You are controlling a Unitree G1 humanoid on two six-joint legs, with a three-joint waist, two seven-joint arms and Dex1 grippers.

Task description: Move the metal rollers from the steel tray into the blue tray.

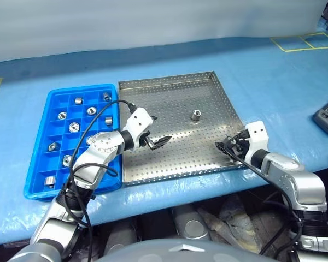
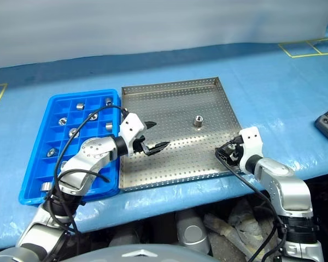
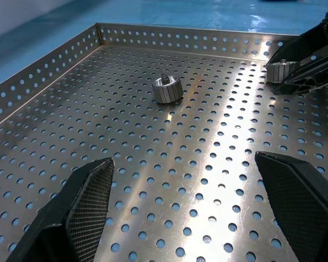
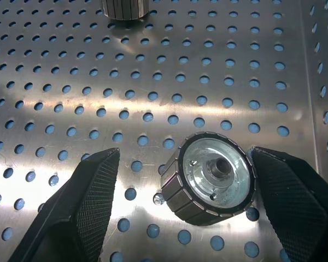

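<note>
The right gripper [image 4: 180, 204] stands open around a metal roller [image 4: 210, 177] near the steel tray's [image 1: 153, 93] right rim, one finger touching it. The left gripper [image 1: 157, 143], open and empty, hovers mid-tray; another roller [image 1: 196, 115] lies beyond. Others fill the blue tray [image 1: 39, 139].

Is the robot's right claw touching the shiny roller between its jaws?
Touching on one side. In the right wrist view the metal roller sits between the right gripper jaws: one pad meets its rim, the other stands off with bare steel tray between.
</note>
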